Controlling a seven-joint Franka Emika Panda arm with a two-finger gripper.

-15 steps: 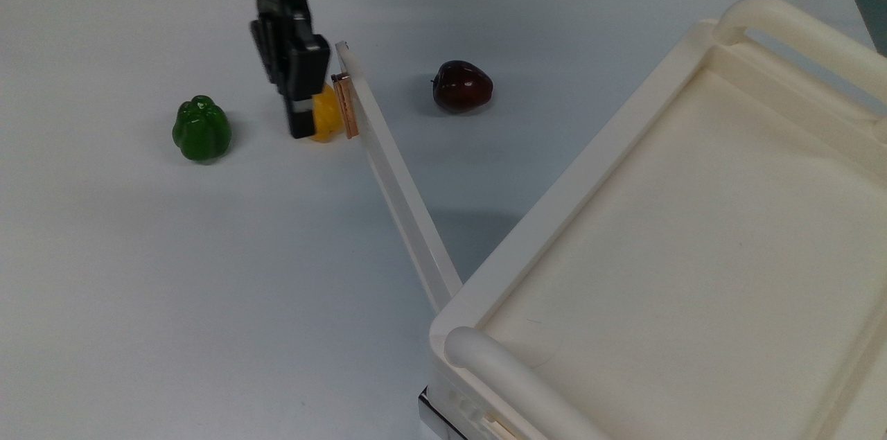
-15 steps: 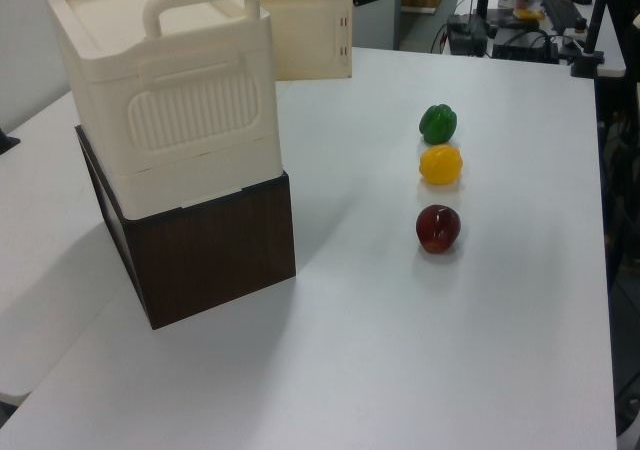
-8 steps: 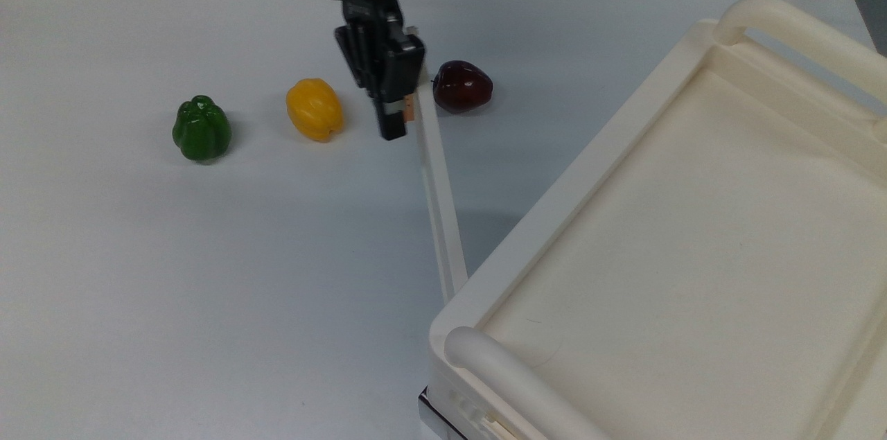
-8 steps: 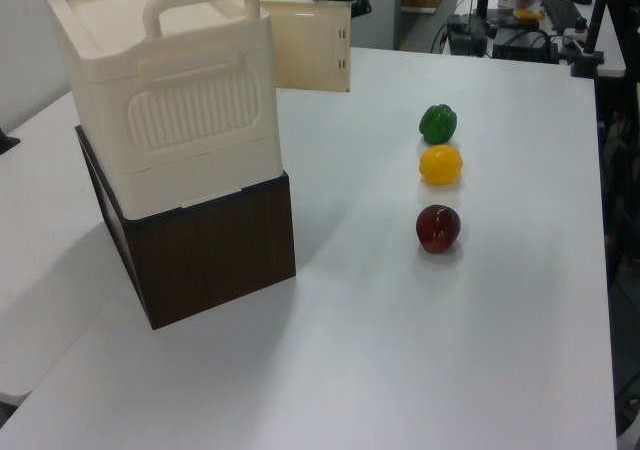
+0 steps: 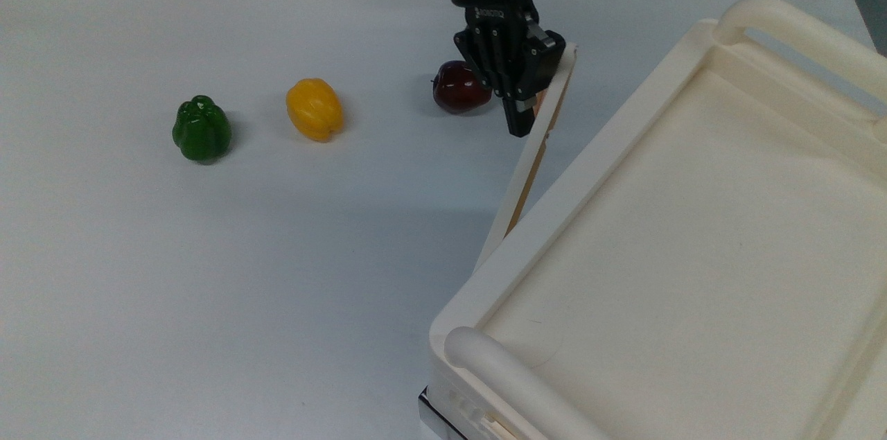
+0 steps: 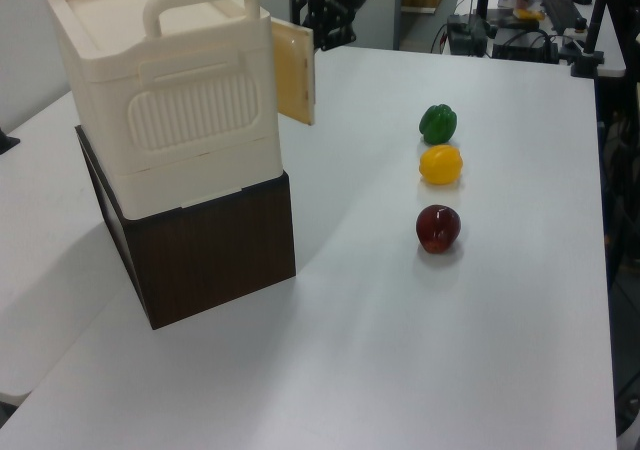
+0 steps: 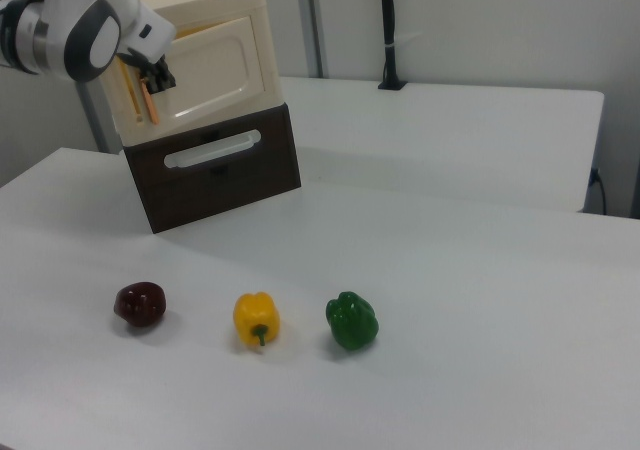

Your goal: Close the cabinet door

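While the door [image 5: 530, 161] stands ajar off the cabinet [image 5: 693, 246], gripper [image 5: 521, 122] sits at its handle end; finger state: closed.

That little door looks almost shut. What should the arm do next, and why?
Probably keep pushing the cabinet door the last bit toward the cabinet. In the top view the door stands ajar at a narrow angle, with a wedge-shaped gap at its free end, and the tool sits against that end by the handle.
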